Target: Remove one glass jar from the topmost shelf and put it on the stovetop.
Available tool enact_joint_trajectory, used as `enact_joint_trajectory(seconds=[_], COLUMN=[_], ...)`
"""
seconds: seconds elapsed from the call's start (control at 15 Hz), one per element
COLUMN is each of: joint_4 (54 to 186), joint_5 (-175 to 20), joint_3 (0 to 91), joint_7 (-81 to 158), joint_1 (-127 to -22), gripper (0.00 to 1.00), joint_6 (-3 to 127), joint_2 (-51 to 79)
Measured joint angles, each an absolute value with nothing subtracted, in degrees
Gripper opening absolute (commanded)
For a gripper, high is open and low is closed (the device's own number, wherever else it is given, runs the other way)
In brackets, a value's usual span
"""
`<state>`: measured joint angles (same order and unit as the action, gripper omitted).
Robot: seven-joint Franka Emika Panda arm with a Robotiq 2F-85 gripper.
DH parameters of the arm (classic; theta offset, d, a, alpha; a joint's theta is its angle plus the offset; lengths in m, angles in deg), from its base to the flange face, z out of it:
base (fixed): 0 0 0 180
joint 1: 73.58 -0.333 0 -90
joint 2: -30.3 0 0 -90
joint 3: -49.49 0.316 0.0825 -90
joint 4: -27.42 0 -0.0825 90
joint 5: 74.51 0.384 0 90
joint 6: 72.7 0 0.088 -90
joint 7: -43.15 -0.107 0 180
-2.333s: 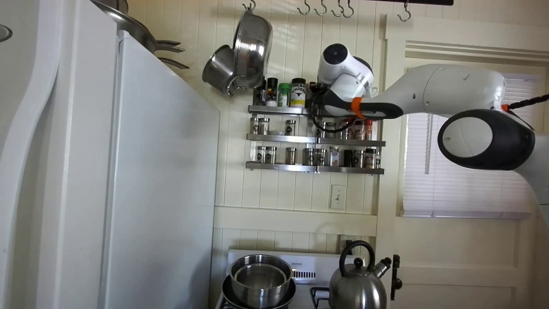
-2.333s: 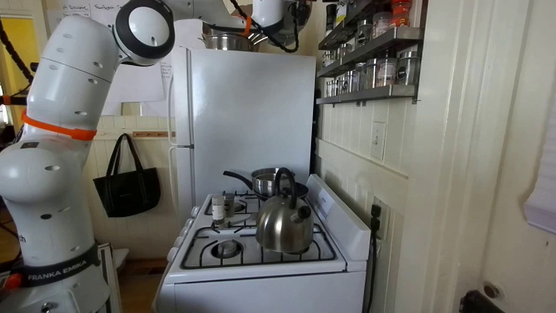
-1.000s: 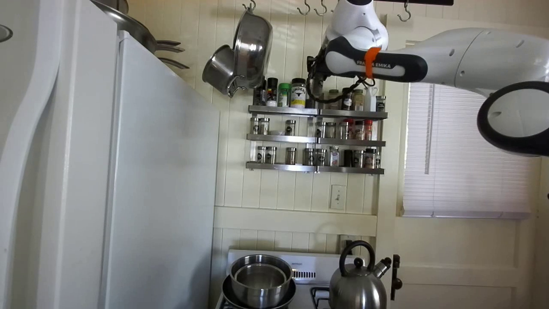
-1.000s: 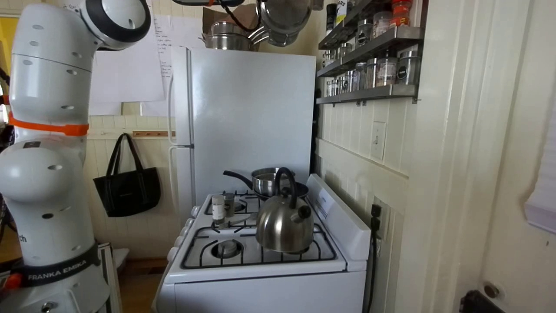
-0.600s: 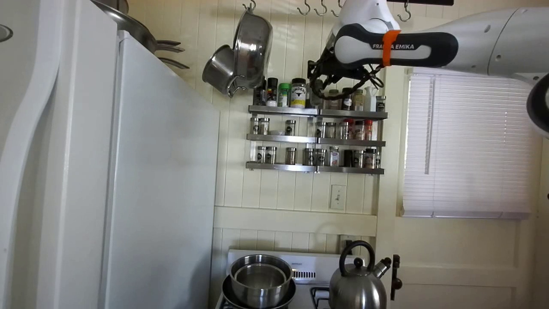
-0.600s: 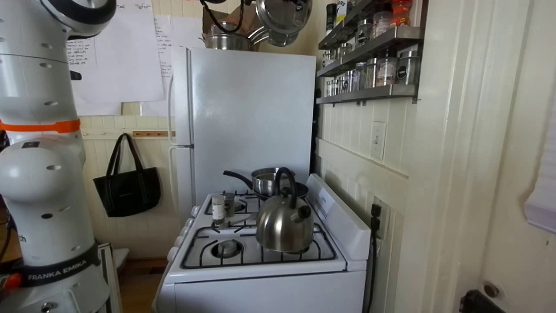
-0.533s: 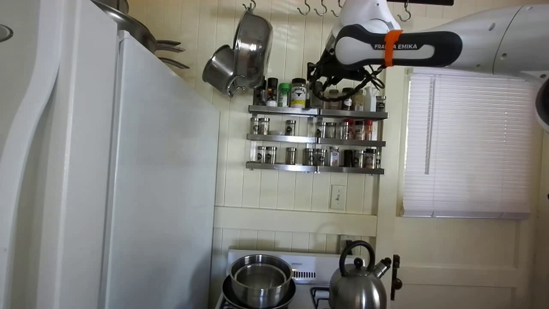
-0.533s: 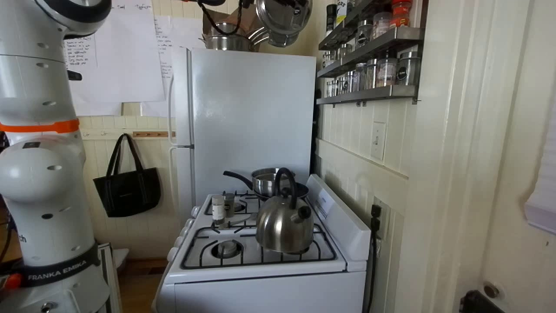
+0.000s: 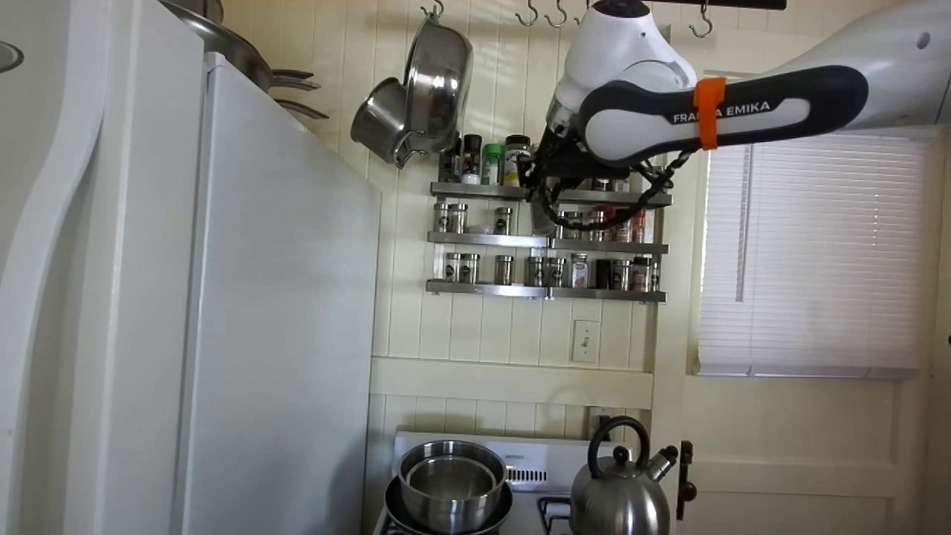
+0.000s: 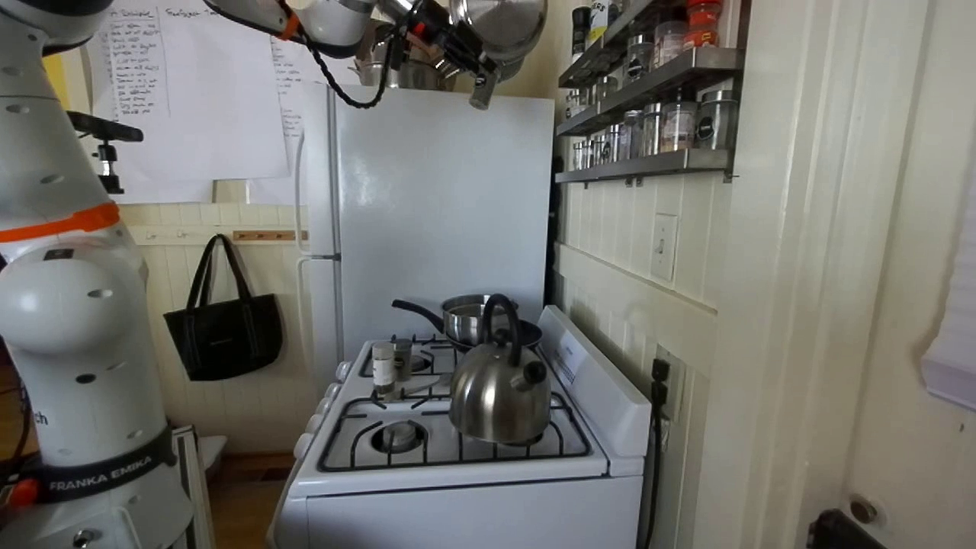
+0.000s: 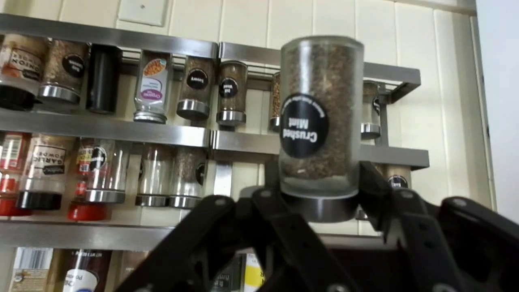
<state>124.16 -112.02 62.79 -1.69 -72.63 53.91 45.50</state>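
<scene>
As a robot arm (image 9: 639,126) reaches in front of a cream-paneled wall (image 9: 479,334), its gripper (image 11: 319,178) clasps a glass jar (image 11: 324,109) labeled "Crushed Mint," the black fingers (image 11: 375,194) pressed to either side near the metal lid (image 11: 330,209). The glass jar hangs slightly tilted in midair, in front of a silvery wall rack (image 11: 243,142) and apart from it, well above the stovetop (image 10: 427,477) of a white range (image 10: 473,518). On the topmost shelf (image 9: 483,191) of the rack stands a row of bottles (image 9: 471,154), among them a green-capped container (image 9: 492,165) and a black-capped container (image 9: 513,157) with a pale label; arm and gripper block part of that row from sight. Small spice jars (image 9: 504,270) line the two lower tiers (image 9: 487,288), and the held jar partly covers one of them in the wrist view. Near the gripper but apart from it, a large steel pot (image 9: 440,82) and a smaller pot (image 9: 379,122) hang together. Below, cookware crowds the range: a kettle (image 10: 499,393) stands at the rear beside the low back panel (image 10: 610,412), and steel vessels (image 10: 461,316) sit nested in a dark pan (image 10: 531,335) closer to the white refrigerator (image 10: 442,191). Two upright jars (image 10: 383,368), one paler than the other, stand close together toward the front, while a front burner (image 10: 400,436) shows nearer the camera in an exterior view. White blinds (image 9: 810,282) hang behind the arm, and a black tote bag (image 10: 223,335) hangs beyond the stove.
</scene>
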Motion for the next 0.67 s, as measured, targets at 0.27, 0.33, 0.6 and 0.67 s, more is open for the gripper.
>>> enact_joint_trajectory(seconds=[0.27,0.33,0.6,0.67], joint_4=[136.74,139.89,150.60,152.55], joint_5=[-123.97,-127.05,-138.78,-141.32], joint_3=[64.74,64.84,64.78,64.69], joint_7=[-13.38,-16.52,-28.98,-31.74], joint_1=[-72.45,-72.38,-72.32,-72.36], gripper=[0.25,0.25,0.25,0.25], joint_6=[55.71,56.37,57.21,57.21], joint_2=[51.06,52.31,56.18,56.75])
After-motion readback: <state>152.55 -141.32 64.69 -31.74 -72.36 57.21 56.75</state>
